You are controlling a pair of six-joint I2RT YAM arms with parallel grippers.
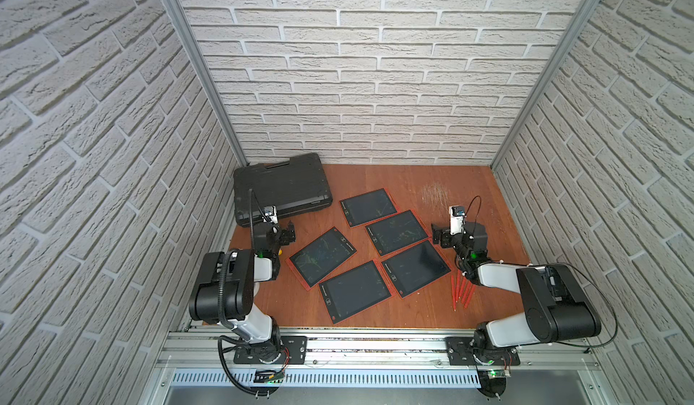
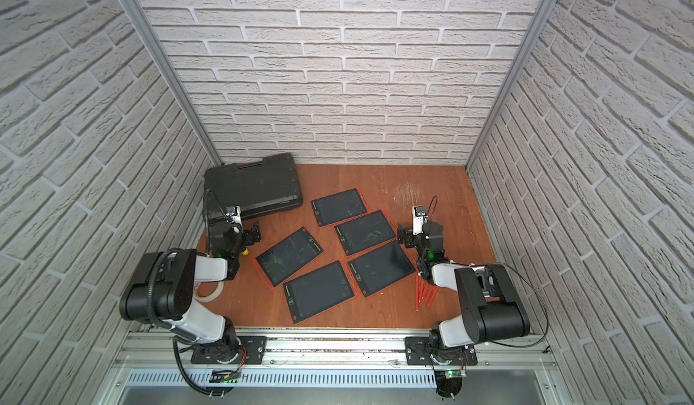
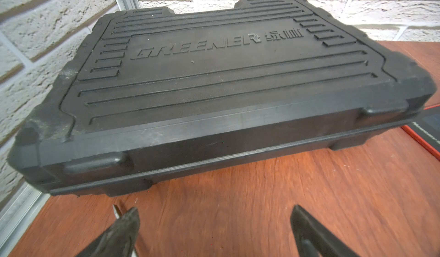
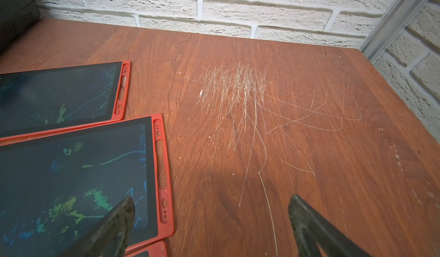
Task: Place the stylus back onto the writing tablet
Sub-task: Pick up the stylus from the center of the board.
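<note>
Several red-framed writing tablets with dark screens lie in the middle of the wooden table; the nearest to my right gripper is one whose empty side slot shows in the right wrist view. Several red styluses lie bunched on the table beside the right arm, also in a top view. That right gripper is open over bare wood by the tablet's edge. My left gripper hangs open and empty in front of the black case, its jaws wide apart.
A closed black tool case fills the back left corner. A scratched patch marks the table at back right. A tape roll lies under the left arm. Brick walls close three sides.
</note>
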